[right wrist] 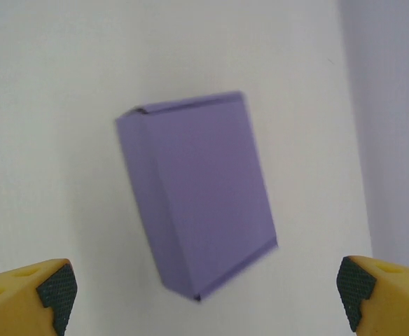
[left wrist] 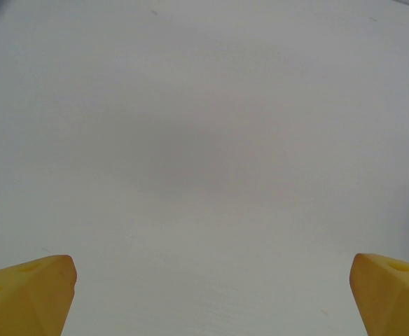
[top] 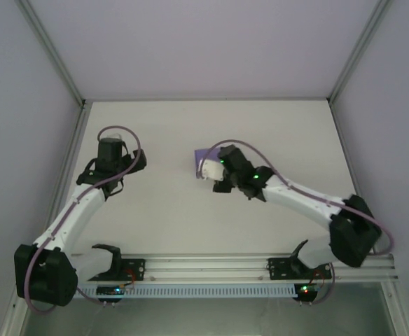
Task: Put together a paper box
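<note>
Right gripper (right wrist: 206, 311) hovers, jaws wide; the paper box (right wrist: 197, 192) lies on the table (right wrist: 50, 140) just ahead, untouched

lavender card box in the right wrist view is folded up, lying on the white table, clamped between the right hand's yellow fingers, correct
Not clamped. The right wrist view shows the right hand open, its yellow fingers spread wide and apart from the lavender card box. The box is folded up and lying on the white table.
</note>
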Robot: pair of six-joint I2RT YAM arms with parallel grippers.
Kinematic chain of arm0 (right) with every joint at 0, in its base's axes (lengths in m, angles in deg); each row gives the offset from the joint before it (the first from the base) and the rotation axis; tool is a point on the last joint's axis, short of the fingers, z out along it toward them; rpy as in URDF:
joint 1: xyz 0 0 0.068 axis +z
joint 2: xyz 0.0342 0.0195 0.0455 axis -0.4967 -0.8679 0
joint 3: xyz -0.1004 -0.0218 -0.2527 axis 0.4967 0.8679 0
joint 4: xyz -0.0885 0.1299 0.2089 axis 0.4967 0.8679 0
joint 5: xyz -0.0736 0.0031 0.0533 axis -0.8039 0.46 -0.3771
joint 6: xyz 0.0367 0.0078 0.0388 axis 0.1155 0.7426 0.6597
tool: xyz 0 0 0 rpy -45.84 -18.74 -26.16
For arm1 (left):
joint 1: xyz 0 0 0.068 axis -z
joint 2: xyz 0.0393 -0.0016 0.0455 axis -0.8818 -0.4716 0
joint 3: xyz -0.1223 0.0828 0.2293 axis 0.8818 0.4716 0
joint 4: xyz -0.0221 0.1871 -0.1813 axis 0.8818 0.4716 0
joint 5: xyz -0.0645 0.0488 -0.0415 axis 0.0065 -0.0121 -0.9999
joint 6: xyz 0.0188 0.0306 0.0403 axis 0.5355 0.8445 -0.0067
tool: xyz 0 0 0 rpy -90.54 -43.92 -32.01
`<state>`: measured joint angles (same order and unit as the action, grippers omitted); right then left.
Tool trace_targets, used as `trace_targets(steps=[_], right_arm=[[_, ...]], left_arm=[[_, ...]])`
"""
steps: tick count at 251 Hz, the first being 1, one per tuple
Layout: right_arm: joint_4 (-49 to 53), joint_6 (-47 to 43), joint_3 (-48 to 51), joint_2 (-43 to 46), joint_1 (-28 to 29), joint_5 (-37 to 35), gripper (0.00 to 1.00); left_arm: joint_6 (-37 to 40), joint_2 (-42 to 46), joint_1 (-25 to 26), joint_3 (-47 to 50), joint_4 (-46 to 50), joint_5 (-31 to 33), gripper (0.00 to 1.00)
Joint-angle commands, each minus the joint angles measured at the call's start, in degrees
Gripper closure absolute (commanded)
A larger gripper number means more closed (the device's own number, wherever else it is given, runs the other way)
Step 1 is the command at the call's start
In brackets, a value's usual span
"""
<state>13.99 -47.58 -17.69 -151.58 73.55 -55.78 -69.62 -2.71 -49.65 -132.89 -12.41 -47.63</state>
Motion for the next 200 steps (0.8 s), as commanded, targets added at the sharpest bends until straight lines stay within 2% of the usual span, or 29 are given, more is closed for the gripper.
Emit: trace_targets(steps=[1,17,27,54,74,96,119,137,146,156,176,186,194,200], right_arm=[[-1.6,26.6,3.8,8.0,-10.1,2.7,0.02],[-4.9,36.7,8.9,12.4,-18.5,6.6,0.02],[-8.2,38.3,13.1,14.8,-23.0,9.0,0.01],[-21.1,39.7,24.8,18.6,-31.0,8.4,0.01],[-31.4,42.3,31.4,17.7,-37.4,9.6,0.02],[-42.0,45.7,35.5,13.3,-43.2,13.2,0.01],[-51.5,46.6,37.3,6.6,-44.6,14.0,0.01],[-56.3,47.4,37.1,2.2,-44.8,16.0,0.01],[-53.4,43.3,35.5,2.2,-44.8,16.3,0.01],[-55.3,40.0,35.2,1.2,-44.4,16.0,0.01],[-59.9,40.6,35.6,-4.6,-44.8,18.6,0.01],[-67.0,40.6,36.5,-10.3,-45.1,19.2,0.01],[-74.8,44.2,37.2,-13.1,-45.3,19.2,0.01],[-70.1,44.5,36.7,-10.7,-45.9,19.4,0.01]], left_arm=[[6.1,1.0,-0.6,5.3,-10.9,13.9,0.00],[9.4,1.2,-1.1,10.9,-20.2,16.6,0.00],[11.4,1.4,-1.3,14.7,-26.8,17.5,0.01],[17.3,1.9,-1.4,24.3,-44.7,16.1,0.00],[19.3,0.7,-1.7,29.9,-55.7,15.8,0.00],[20.4,-2.9,-2.3,32.7,-62.9,15.2,0.01],[20.4,-6.9,-2.8,32.0,-65.9,13.7,0.00],[19.8,-9.5,-4.2,32.5,-71.3,9.9,0.01],[20.6,-10.7,-4.9,32.1,-72.3,8.3,0.00],[21.2,-11.0,-5.5,31.3,-70.8,7.3,0.01],[22.1,-11.8,-8.0,31.4,-72.4,1.6,0.01],[22.5,-12.2,-9.2,32.2,-74.5,-1.1,0.00],[23.2,-13.9,-10.3,33.9,-79.3,-3.3,0.00],[22.4,-16.7,-11.1,35.5,-85.3,-3.6,0.00]])
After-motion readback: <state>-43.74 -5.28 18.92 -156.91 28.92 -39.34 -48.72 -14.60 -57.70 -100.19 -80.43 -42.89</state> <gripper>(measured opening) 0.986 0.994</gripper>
